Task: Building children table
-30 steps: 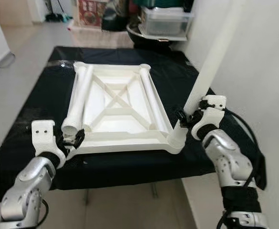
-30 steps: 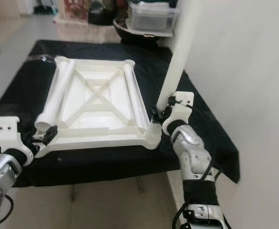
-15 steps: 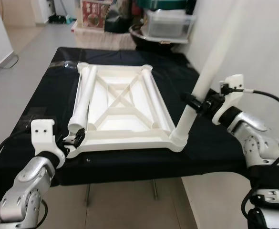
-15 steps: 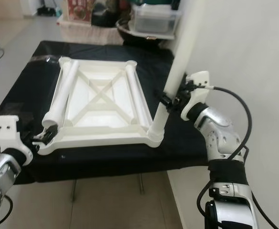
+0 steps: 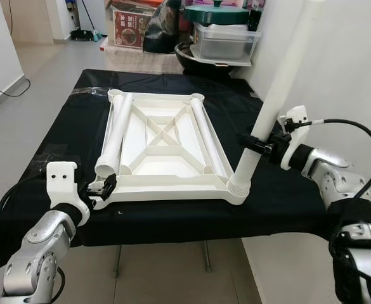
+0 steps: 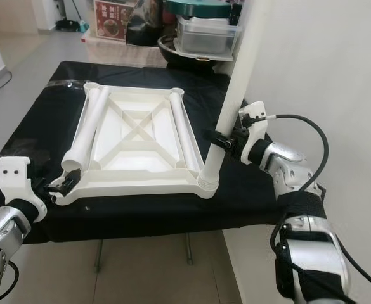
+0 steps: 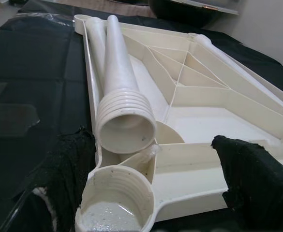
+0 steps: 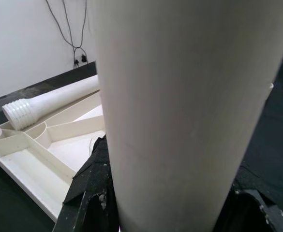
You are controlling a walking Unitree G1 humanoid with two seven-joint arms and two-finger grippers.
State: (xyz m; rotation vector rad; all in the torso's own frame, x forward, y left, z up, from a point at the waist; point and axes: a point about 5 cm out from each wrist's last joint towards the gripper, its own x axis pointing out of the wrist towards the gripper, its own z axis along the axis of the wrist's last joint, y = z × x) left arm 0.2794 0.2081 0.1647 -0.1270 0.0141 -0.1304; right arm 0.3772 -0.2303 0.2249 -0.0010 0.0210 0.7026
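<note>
A white plastic tabletop (image 5: 163, 149) lay upside down on a black-covered table (image 5: 58, 136), its ribbed underside facing up. One leg (image 5: 275, 95) stood upright in the near right corner socket (image 5: 238, 187), leaning slightly away from the frame, its long axis running up toward the wall. The right gripper (image 5: 256, 144) had its black fingers closed around that leg partway up, reaching in from the side nearest the wall. A second leg (image 5: 114, 133) lay flat along the frame's left rail, threaded end toward the robot. Just below it the near left socket (image 7: 116, 200) sat empty between the spread fingers of the left gripper (image 5: 103, 188), which gripped nothing. That arm looked the closer one for the lying leg. Storage boxes (image 5: 223, 39) stood beyond the table.
</note>
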